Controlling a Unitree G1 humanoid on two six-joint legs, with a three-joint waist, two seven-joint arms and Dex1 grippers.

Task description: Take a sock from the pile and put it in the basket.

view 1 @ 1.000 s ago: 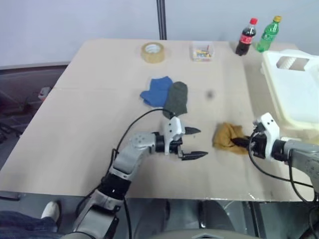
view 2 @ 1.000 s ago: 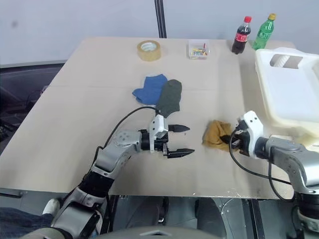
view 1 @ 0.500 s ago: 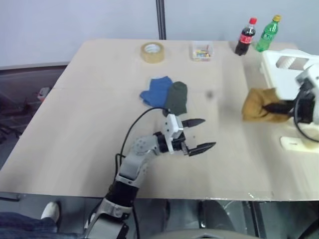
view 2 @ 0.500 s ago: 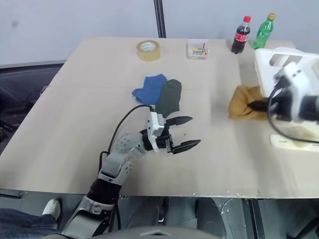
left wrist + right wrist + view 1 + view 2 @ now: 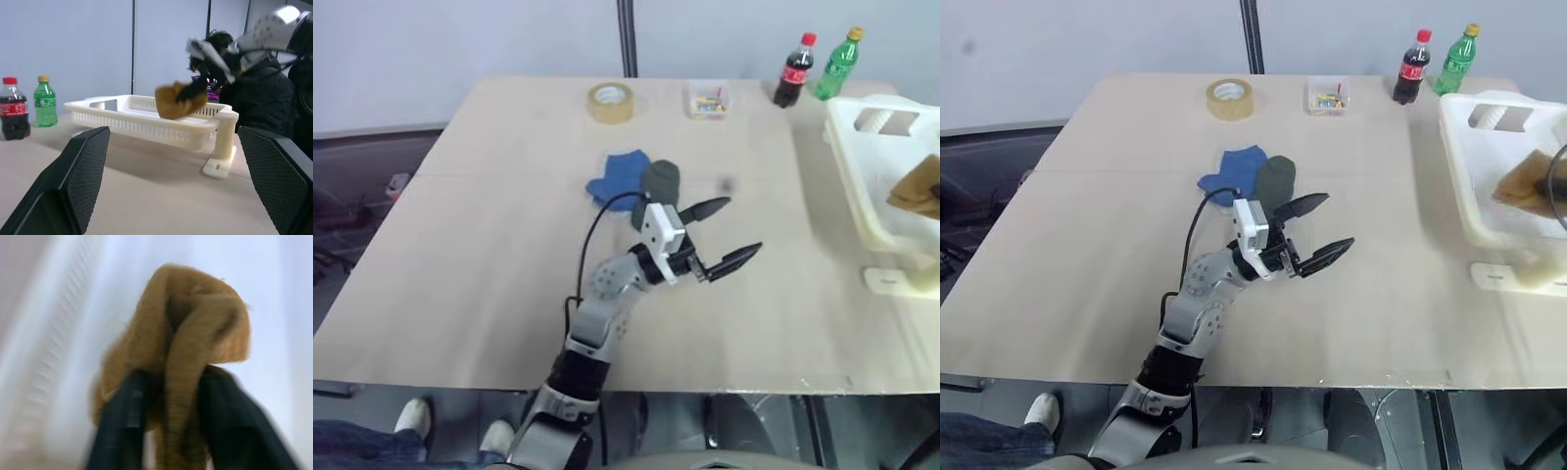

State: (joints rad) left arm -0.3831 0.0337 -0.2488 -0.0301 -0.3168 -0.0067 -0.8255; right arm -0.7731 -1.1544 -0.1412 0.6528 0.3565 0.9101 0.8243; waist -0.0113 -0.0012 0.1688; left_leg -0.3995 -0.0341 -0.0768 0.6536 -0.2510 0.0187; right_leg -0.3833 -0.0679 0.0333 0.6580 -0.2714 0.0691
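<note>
The pile, a blue sock point(image 5: 622, 176) overlapping a dark grey-green sock point(image 5: 661, 181), lies in the middle of the table. Just in front of it my left gripper point(image 5: 744, 225) hovers above the tabletop, open and empty, pointing right and slightly upward. The white basket point(image 5: 862, 211) stands at the table's right edge. A mustard sock point(image 5: 1528, 181) hangs over its inside. In the left wrist view my right gripper point(image 5: 195, 93) holds this sock point(image 5: 178, 100) above the basket's rim point(image 5: 146, 127). In the right wrist view the sock point(image 5: 195, 333) is bunched between the two black fingers.
Along the far edge stand a tape roll point(image 5: 613, 102), a small clear box point(image 5: 710, 99), a cola bottle point(image 5: 794, 70) and a green bottle point(image 5: 839, 66). A person in dark clothes point(image 5: 264, 93) is behind the basket. A white foot piece point(image 5: 886, 282) juts from the basket's near corner.
My right gripper lifted the mustard sock off the table and carried it right, over the basket. My left gripper rose a little and tilted upward, still open.
</note>
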